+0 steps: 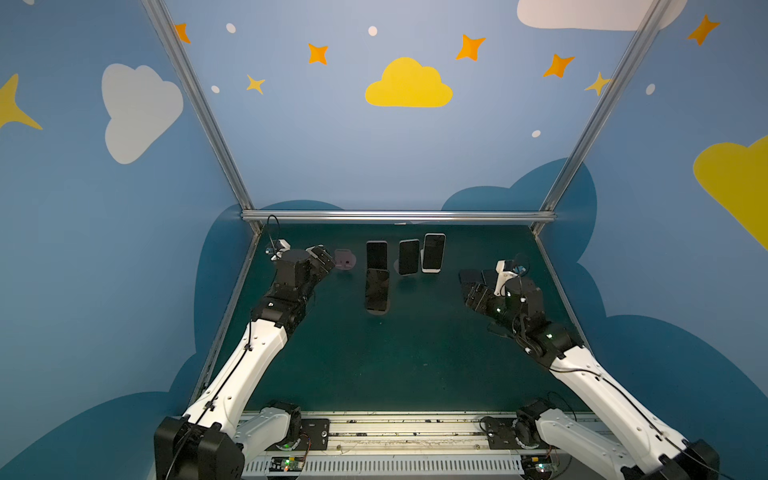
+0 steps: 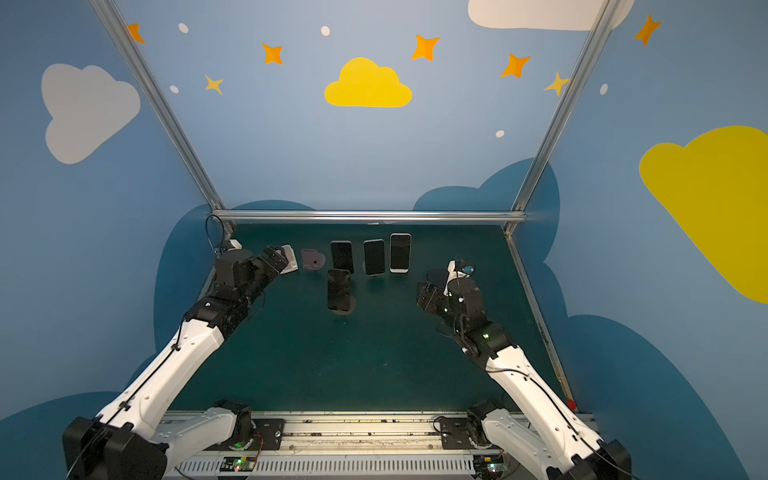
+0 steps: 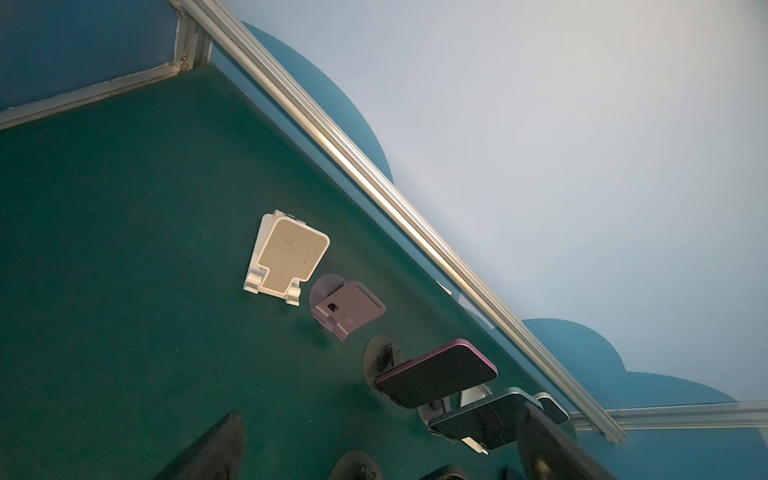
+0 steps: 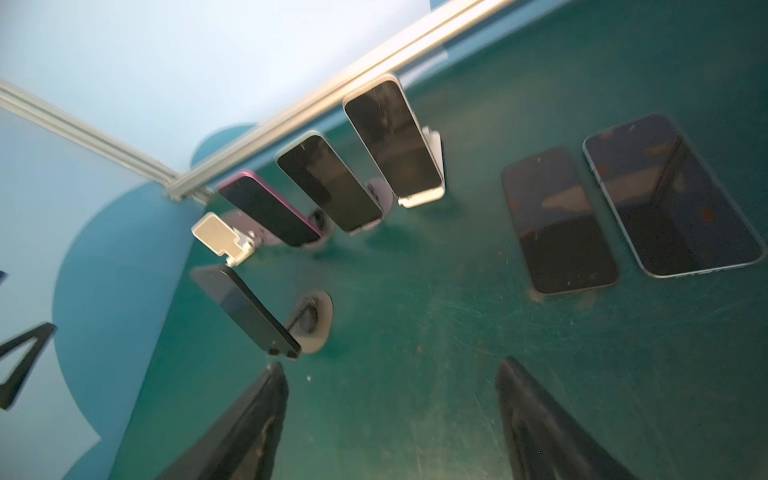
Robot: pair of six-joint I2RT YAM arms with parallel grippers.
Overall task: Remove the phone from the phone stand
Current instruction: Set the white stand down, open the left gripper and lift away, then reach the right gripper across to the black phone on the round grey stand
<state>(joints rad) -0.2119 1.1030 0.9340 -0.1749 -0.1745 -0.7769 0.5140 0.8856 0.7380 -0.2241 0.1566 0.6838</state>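
Right gripper [image 4: 390, 365] gapes empty; my left gripper [image 1: 325, 258] gapes too. Front phone [image 4: 245, 309] leans back on its stand [image 4: 319, 322], long axis near upright, ahead-left of my right jaws, right of my left, which I judge nearer.

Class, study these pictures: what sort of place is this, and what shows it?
Probably a robot test booth: robot arms mounted on a rail, a green table fenced by an aluminium frame and cloud-painted walls, and phones propped on stands.
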